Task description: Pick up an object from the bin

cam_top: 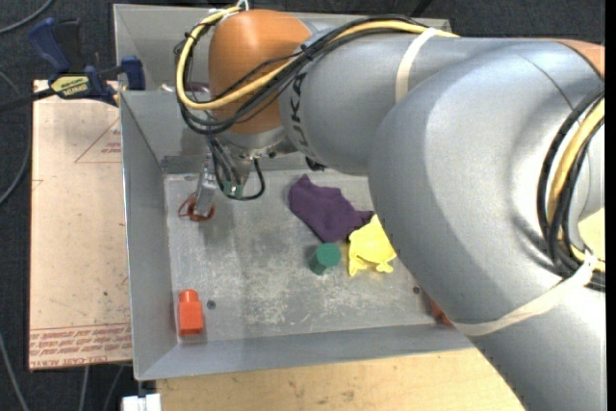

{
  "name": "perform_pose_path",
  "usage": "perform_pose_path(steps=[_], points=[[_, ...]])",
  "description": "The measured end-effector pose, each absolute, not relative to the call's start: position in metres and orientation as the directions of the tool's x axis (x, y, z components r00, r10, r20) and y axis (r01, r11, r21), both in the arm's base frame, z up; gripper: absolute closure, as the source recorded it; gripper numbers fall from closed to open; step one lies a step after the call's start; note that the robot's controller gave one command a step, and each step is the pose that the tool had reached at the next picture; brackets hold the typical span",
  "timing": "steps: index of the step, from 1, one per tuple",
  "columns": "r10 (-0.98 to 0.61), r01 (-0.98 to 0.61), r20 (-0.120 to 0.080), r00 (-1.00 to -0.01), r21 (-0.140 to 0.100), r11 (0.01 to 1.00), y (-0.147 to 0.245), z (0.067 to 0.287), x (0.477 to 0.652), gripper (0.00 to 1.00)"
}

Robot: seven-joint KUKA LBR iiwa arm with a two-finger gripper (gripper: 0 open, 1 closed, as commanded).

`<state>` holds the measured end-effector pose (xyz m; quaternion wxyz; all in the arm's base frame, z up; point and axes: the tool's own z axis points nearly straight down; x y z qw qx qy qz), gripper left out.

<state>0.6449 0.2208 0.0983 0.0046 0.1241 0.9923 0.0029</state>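
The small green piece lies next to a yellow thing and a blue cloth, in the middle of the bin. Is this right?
Not quite: the cloth is purple, not blue. The camera view shows the small green piece next to the yellow thing and this purple cloth, in the middle of the bin.

High oblique view onto bin (pixel 144 236)

Purple cloth (pixel 325 207), green cylinder (pixel 325 257), orange block (pixel 191 313).

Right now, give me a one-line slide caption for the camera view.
Gripper over a small reddish thing, left in the bin; purple cloth, yellow piece, green plug, orange block lie elsewhere.
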Motion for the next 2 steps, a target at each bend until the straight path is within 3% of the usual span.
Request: perform_pose_path(steps=[1,2], points=[[0.247,0.247,-0.008,-0.969,0.007,0.969,0.221,0.098,0.645,1.00],[0.258,0.258,-0.011,-0.966,0.010,0.966,0.225,0.213,0.651,1.00]])
